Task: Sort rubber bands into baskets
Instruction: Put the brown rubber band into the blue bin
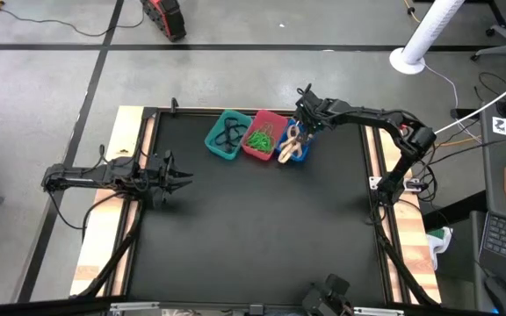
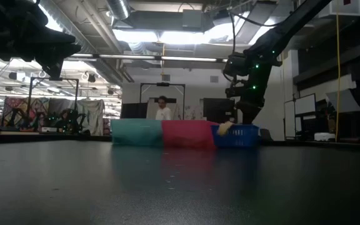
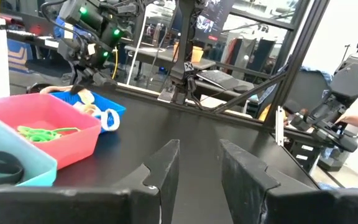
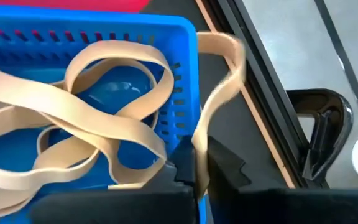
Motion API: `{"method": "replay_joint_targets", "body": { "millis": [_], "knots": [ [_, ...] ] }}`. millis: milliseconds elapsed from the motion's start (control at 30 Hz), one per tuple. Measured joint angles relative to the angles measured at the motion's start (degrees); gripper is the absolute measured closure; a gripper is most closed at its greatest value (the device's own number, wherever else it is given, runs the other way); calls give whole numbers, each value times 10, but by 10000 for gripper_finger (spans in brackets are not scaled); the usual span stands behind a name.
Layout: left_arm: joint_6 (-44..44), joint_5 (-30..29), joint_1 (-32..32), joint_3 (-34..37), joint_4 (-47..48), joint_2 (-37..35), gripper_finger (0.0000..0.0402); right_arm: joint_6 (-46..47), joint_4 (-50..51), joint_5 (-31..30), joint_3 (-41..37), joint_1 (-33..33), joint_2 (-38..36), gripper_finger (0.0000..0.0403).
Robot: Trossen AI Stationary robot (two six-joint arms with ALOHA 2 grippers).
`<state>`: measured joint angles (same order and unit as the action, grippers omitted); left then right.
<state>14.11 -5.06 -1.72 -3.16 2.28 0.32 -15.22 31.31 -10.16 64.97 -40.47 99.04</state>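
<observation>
From my station I find the right gripper (image 4: 194,168) directly over the small blue rectangular plastic basket (image 1: 295,149), at its far-side wall. Its fingers are closed together, pinching one tan elastic rubber band (image 4: 219,93); that loop rises from between the fingers and drapes outside the blue rim, over the black table surface (image 1: 262,228). Just inside the wall from the gripper, several more tan rubber bands (image 4: 86,134) lie tangled on the blue floor, some hanging over the edge in the high view.

Beside the blue basket, touching it and farther from the right gripper, stands the red-pink plastic basket (image 1: 262,136) with bright green rubber bands (image 1: 259,138) in it. Beyond that, last in the row, is the teal plastic basket (image 1: 227,135) holding black rubber bands (image 1: 228,136).

The left gripper (image 1: 185,180) waits well apart from the baskets, above the table's left side, its fingers (image 3: 163,171) standing apart with nothing between them.

In the low view, a person (image 2: 162,109) shows in the room behind the baskets.
</observation>
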Motion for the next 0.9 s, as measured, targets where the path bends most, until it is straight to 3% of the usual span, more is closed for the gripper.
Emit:
{"method": "replay_joint_targets", "body": {
  "millis": [500, 900],
  "knots": [
    [1, 0, 0, 0, 0, 0, 292, -2, 1, 3, 0, 0, -82, 390],
    [1, 0, 0, 0, 0, 0, 292, 0, 2, 24, 0, 0, -66, 390]
  ]
}}
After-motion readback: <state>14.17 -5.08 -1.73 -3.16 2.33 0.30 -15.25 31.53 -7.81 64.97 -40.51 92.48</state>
